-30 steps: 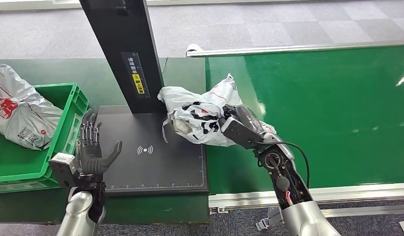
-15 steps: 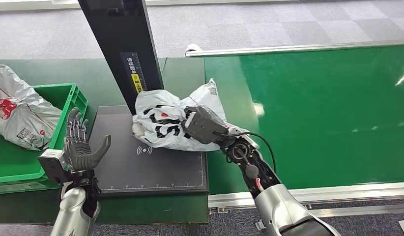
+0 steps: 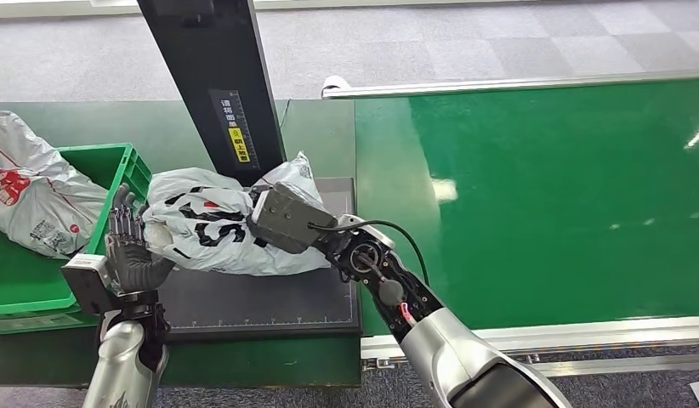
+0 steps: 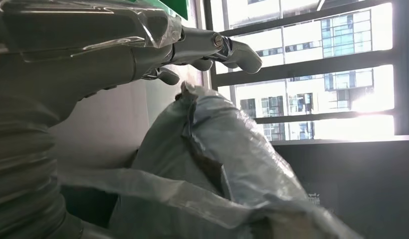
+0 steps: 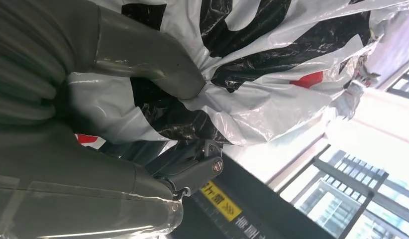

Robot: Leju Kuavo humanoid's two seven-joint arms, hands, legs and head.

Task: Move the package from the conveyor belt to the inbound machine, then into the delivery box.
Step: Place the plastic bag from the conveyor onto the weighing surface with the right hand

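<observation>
You can count two packages, one white with black print (image 3: 214,234) over the single dark scanner pad (image 3: 269,302) and one grey (image 3: 31,200) in the one green crate (image 3: 91,229), plus one black post (image 3: 214,85), one green conveyor belt (image 3: 542,195) and two hands, left hand (image 3: 129,255) and right hand (image 3: 282,219).

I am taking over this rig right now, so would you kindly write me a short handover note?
Right hand: grips the white-and-black package, holding it over the dark scanner platform of the inbound machine.
Left hand: open, fingers up, at the package's far end beside the green delivery box; contact cannot be judged.
Done: the package is off the conveyor belt and at the machine.
Left: get it into the delivery box, where a grey package already lies.
</observation>
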